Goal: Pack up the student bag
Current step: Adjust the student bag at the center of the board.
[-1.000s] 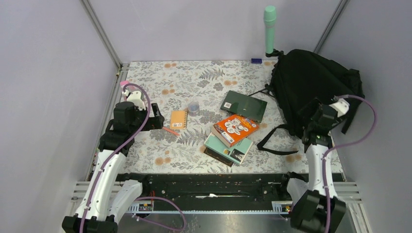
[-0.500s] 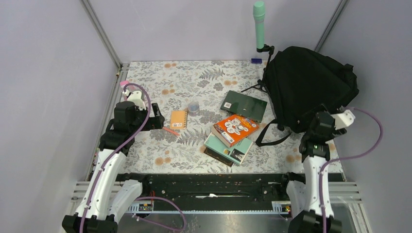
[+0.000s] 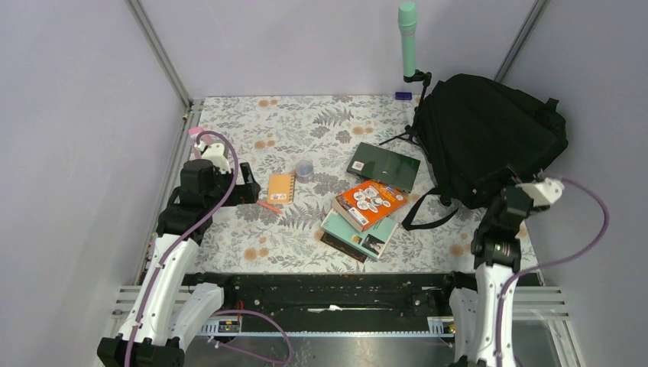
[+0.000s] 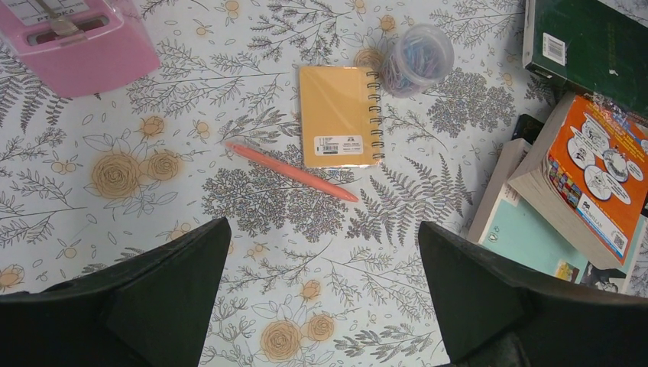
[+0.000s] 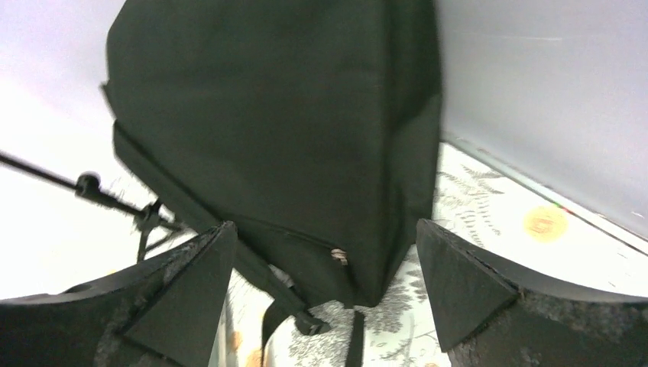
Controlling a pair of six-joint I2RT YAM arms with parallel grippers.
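The student bag (image 3: pixel 489 141) is a big black backpack slumped at the far right of the table, its straps (image 3: pixel 428 210) trailing toward the books. In the right wrist view the bag (image 5: pixel 290 130) fills the frame, with a zipper pull (image 5: pixel 337 256) low on its near side. My right gripper (image 3: pixel 500 205) (image 5: pixel 325 225) hangs open just in front of the bag's near corner and holds nothing. My left gripper (image 3: pixel 248 189) (image 4: pixel 322 223) is open above the tablecloth at the left, short of an orange pen (image 4: pixel 290 172).
An orange spiral notebook (image 3: pixel 281 187), a clear tub of paper clips (image 3: pixel 304 170), a dark green book (image 3: pixel 383 166) and a stack topped by an orange book (image 3: pixel 370 202) lie mid-table. A pink box (image 4: pixel 76 42) sits far left. A green microphone on a stand (image 3: pixel 408 42) is to the left of the bag.
My right gripper has risen a little beside the bag. The bag has settled a little to the left and the microphone has swung left. The left arm is still.
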